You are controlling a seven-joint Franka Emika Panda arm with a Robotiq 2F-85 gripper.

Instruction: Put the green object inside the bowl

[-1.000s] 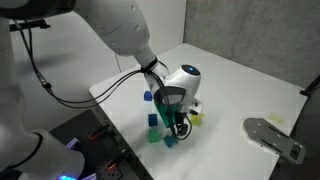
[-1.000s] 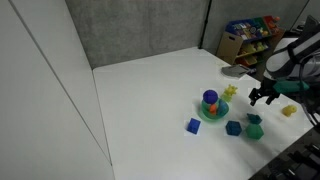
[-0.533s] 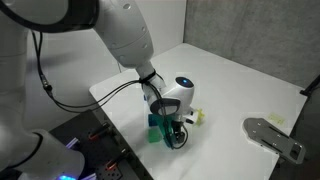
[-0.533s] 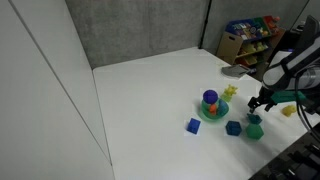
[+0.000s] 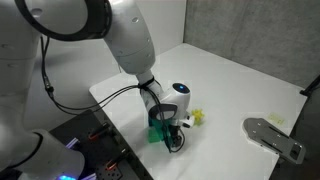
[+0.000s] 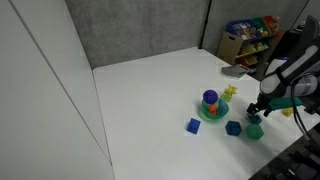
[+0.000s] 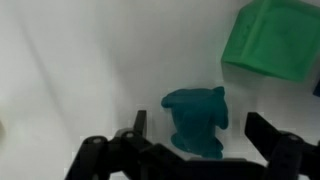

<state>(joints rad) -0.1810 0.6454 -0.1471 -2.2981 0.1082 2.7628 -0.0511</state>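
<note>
The green object [image 7: 197, 120] is a dark teal, irregular block lying on the white table. In the wrist view it sits between my two open fingers. My gripper [image 7: 200, 128] is open and low over it, not touching it. In an exterior view the gripper [image 6: 256, 108] hangs just above the block [image 6: 253, 119]. The green bowl [image 6: 211, 114] stands to the left of it with a blue and purple toy inside. In an exterior view the gripper [image 5: 168, 126] hides the block and the bowl.
A bright green cube [image 7: 275, 40] lies close beside the block and also shows in both exterior views [image 6: 255, 131] [image 5: 155, 133]. A teal cube [image 6: 233, 128], a blue block [image 6: 193, 125] and a yellow toy [image 6: 230, 92] lie around the bowl. The table's front edge is near.
The gripper has come down and in over the dark teal block. Its fingers stay open. The blocks have not moved.
</note>
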